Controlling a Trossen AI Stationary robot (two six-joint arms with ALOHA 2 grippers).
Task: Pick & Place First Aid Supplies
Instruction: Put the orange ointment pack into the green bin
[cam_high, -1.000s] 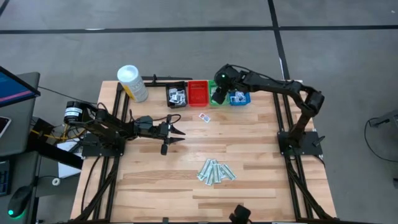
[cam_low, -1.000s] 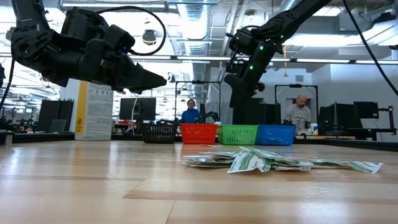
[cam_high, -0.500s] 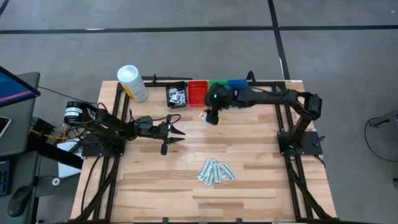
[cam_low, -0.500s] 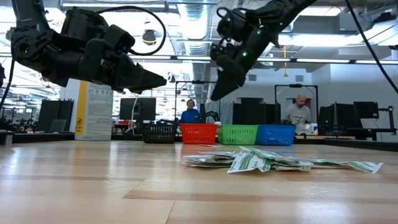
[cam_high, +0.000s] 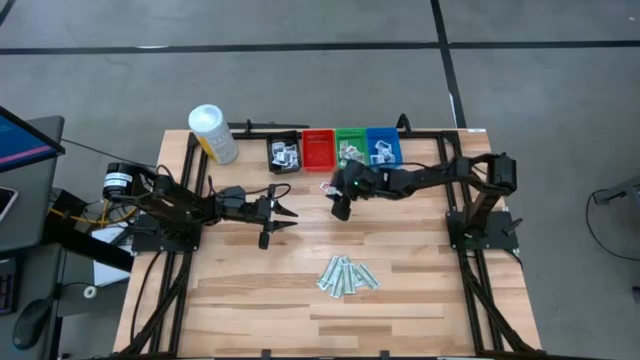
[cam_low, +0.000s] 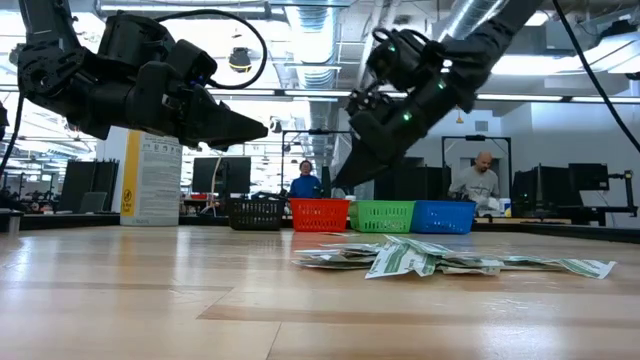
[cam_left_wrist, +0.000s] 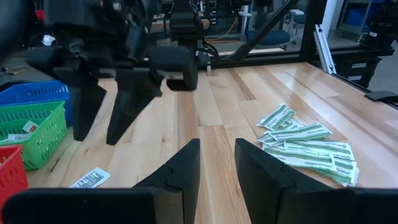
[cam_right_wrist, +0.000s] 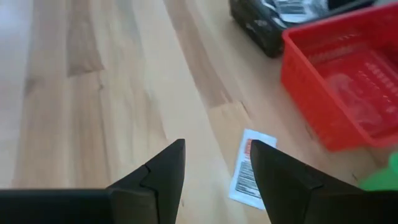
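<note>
Packets were in two places in the high view: one white packet (cam_high: 326, 187) lay just beside the right gripper (cam_high: 340, 208), near the red bin (cam_high: 318, 150), and a pile of green strips (cam_high: 346, 276) lay well apart from it. Four bins stood in a row. The left gripper (cam_high: 283, 214) waited over the table, fingers a little apart.

In the right wrist view the empty fingers stood apart, with the packet just ahead of the tips. Being flat, it could slide away if one finger pushed it first.
</note>
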